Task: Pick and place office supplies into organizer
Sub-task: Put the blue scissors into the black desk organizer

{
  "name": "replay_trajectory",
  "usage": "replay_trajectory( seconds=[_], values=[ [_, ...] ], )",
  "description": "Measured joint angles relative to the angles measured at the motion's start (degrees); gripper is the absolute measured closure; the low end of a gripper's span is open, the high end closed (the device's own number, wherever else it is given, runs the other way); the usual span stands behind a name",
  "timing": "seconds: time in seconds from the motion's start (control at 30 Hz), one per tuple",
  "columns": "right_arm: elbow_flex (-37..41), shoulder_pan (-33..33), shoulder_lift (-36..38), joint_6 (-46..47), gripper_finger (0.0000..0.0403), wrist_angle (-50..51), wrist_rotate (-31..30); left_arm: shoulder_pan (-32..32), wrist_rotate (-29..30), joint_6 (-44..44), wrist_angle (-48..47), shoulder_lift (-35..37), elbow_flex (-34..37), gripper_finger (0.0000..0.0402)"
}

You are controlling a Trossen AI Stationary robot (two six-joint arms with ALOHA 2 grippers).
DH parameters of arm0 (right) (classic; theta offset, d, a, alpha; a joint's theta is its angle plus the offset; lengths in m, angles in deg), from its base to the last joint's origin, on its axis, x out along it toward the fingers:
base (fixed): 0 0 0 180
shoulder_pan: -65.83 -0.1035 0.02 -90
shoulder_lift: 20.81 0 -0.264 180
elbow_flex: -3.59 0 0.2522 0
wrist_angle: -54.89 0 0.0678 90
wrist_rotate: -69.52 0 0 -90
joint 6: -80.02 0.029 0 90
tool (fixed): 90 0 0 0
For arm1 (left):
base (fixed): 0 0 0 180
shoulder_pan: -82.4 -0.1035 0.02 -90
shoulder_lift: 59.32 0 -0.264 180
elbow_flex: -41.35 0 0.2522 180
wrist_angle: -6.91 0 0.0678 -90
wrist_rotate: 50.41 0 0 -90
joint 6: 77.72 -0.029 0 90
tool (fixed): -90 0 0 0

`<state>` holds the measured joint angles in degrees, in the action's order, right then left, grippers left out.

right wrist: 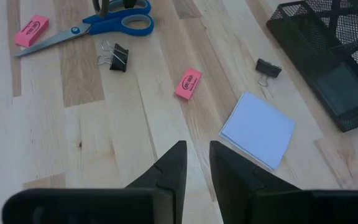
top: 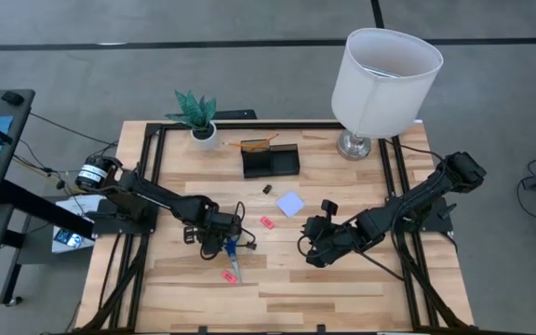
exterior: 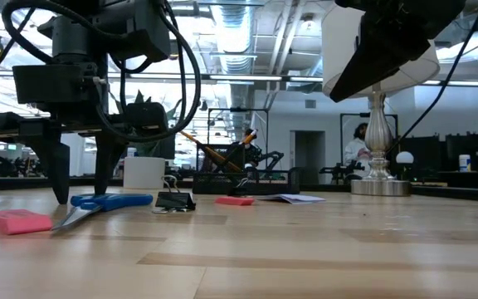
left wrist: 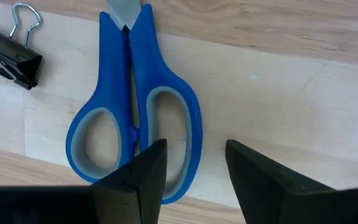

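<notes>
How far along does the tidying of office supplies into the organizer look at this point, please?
Done: an orange pencil already leans in the organizer. In hand: the open left gripper is over the scissors. Left: note pad, two erasers and two clips lie on the table.

No text can be read anywhere. The 2 small pink rectangular erasers [right wrist: 32, 30] [right wrist: 188, 83] on the wooden bench each carry a dark printed mark on the top face, but its letters are too small to make out.
</notes>
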<state>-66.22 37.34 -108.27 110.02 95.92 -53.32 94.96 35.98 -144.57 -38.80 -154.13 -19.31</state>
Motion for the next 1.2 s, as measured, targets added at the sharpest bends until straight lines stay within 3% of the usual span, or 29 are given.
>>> replay_trajectory(
  seconds=[0.8,1.2],
  values=[
    [0.0,0.0,0.0,-0.1,0.0337,0.1,0.0,-0.4,-0.9,1.4,0.0,-1.1,-0.4,0.0242],
    [0.0,0.0,0.0,0.0,0.0337,0.1,0.0,-0.3,-0.7,0.6,-1.1,-1.1,-0.3,0.0337]
  ],
)
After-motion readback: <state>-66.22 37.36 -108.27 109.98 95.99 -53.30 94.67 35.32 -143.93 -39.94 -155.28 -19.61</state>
